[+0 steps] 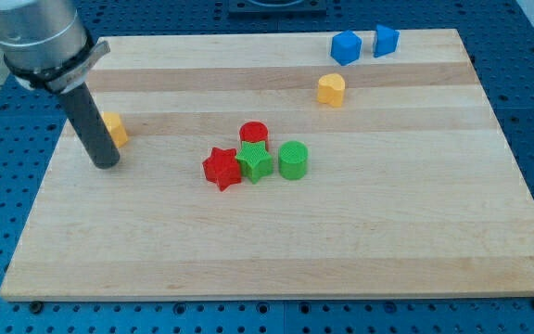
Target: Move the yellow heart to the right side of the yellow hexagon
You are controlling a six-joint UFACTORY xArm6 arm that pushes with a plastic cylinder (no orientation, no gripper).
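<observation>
Two red, two green, two yellow, two blue blocks; my tip beside yellow hexagon.

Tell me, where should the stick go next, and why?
Probably my tip should travel toward the view's upper right, ending just right of the yellow heart. My tip now sits beside the yellow hexagon, far to the heart's left. The heart must be pushed leftward across the board, so my tip needs to get behind it first.

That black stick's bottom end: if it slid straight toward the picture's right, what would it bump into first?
Probably the red star. My tip sits beside the yellow hexagon, with bare board up to that star, though depth is uncertain.
</observation>
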